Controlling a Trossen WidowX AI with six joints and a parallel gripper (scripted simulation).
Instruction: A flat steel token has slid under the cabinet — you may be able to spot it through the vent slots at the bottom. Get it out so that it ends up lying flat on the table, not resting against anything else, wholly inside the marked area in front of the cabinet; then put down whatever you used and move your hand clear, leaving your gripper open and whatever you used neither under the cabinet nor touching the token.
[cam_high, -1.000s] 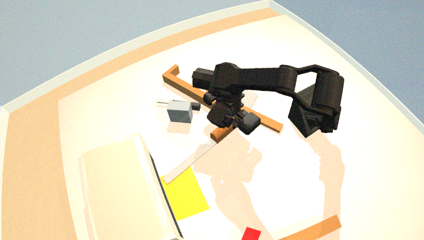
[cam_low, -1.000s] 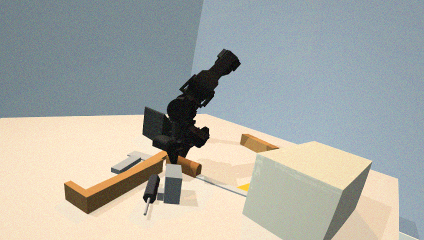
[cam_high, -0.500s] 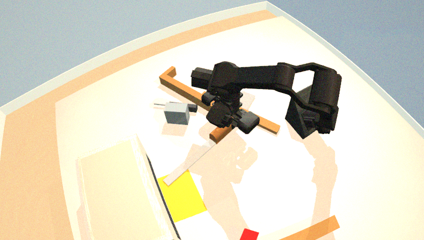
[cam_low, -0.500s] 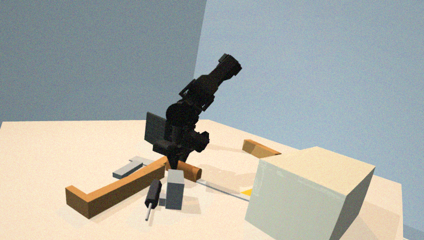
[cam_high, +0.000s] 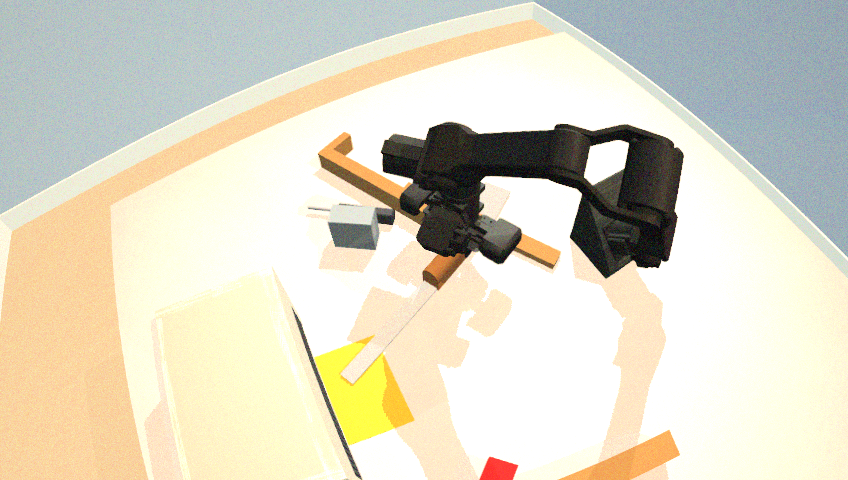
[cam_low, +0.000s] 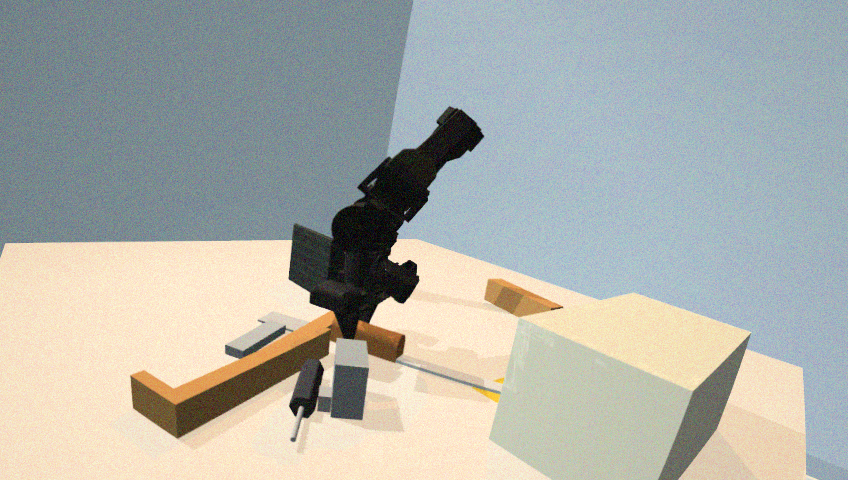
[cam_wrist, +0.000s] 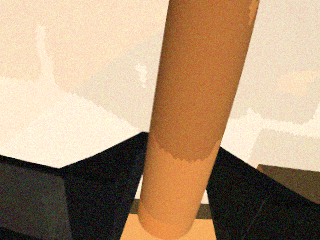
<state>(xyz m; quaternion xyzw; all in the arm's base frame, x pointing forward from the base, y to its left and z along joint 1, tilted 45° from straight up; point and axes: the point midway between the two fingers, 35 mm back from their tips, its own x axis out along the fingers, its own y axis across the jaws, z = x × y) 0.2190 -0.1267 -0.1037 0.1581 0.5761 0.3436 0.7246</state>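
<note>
My gripper (cam_high: 459, 245) (cam_low: 352, 324) (cam_wrist: 176, 144) is shut on the orange round handle (cam_high: 443, 268) (cam_low: 380, 342) (cam_wrist: 200, 94) of a long tool. The tool's thin pale flat blade (cam_high: 389, 339) (cam_low: 443, 374) slopes down towards the cabinet (cam_high: 232, 368) (cam_low: 595, 380). The blade's tip is over the near corner of the yellow marked area (cam_high: 357, 410) (cam_low: 492, 387), short of the cabinet's dark bottom slot. The steel token shows in no view. The wrist view shows the handle between the dark fingers, and parts of an orange bar beyond them.
An orange L-shaped bar (cam_high: 357, 172) (cam_low: 226, 374) lies behind the gripper. A grey block (cam_high: 355, 226) (cam_low: 349, 377) and a dark cylinder with a pin (cam_high: 383, 215) (cam_low: 306, 386) lie beside it. A grey flat piece (cam_low: 255, 336), another orange bar (cam_high: 624, 460) (cam_low: 517, 297) and a red piece (cam_high: 498, 469) lie farther off.
</note>
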